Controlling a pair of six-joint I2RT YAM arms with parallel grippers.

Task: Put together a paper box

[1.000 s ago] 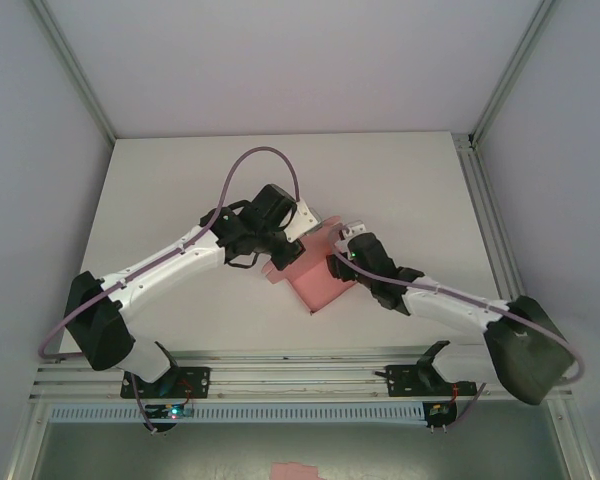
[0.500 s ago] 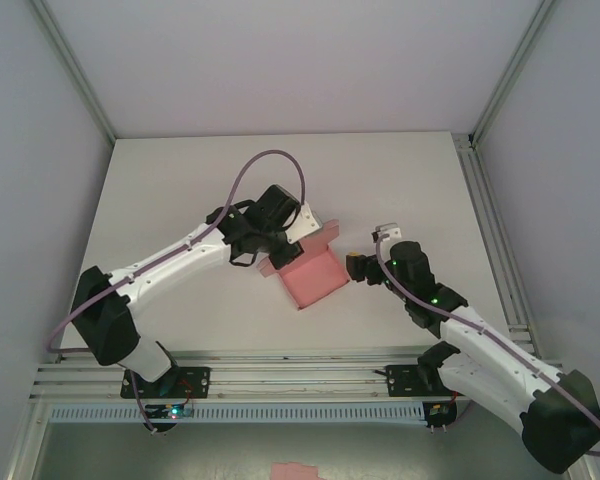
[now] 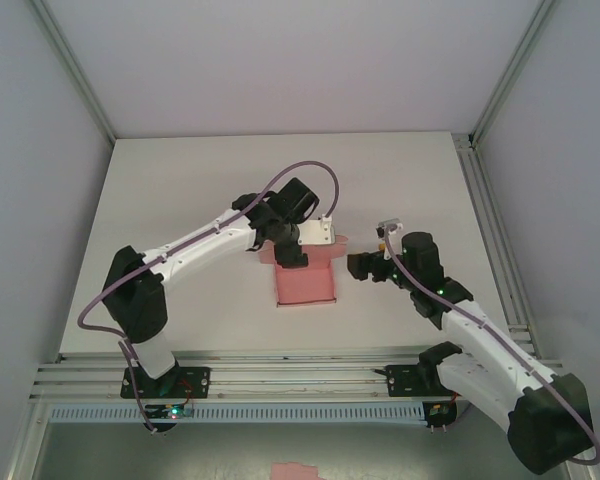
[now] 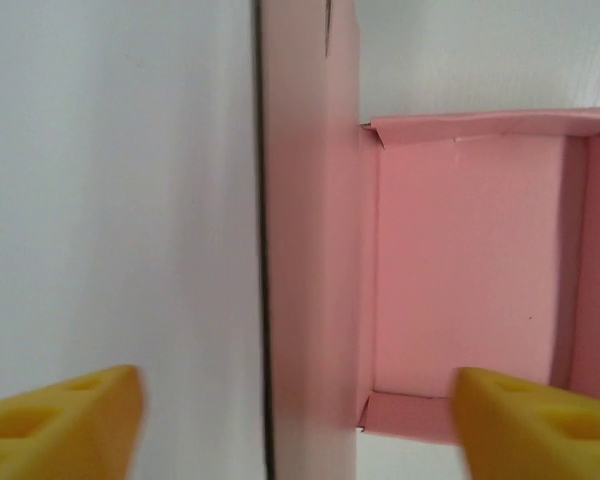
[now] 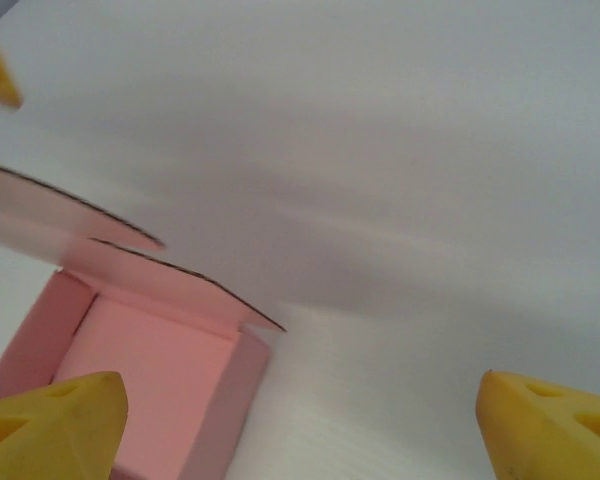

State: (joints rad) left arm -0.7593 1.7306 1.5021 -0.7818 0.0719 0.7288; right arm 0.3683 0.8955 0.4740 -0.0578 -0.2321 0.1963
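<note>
**Loose lid, two wide grippers close by**

White walls and an aluminium frame enclose a white desk, and the pink paper box sits near its middle as a shallow open tray with its walls up. The left gripper hangs over the far edge of the box. In the left wrist view its yellow fingers stand wide apart on either side of the lid flap without pinching it. The right gripper sits just beside the right wall of the box, also spread wide with nothing held. Its camera looks over the near corner of the tray and the bare desk beyond.

The main risk I see is the lid. Nothing holds it, so thin card like this may spring away from the fold and leave the box unclosed. A second risk is the corners: the small tabs at the tray's corners look only tucked, and a nudge could let a wall splay outward. The box is light and rests free on a smooth desk. If either open finger catches a wall while moving, the box would probably slide or turn rather than fold. A hard press on the flap away from its crease could also buckle the card.
</note>
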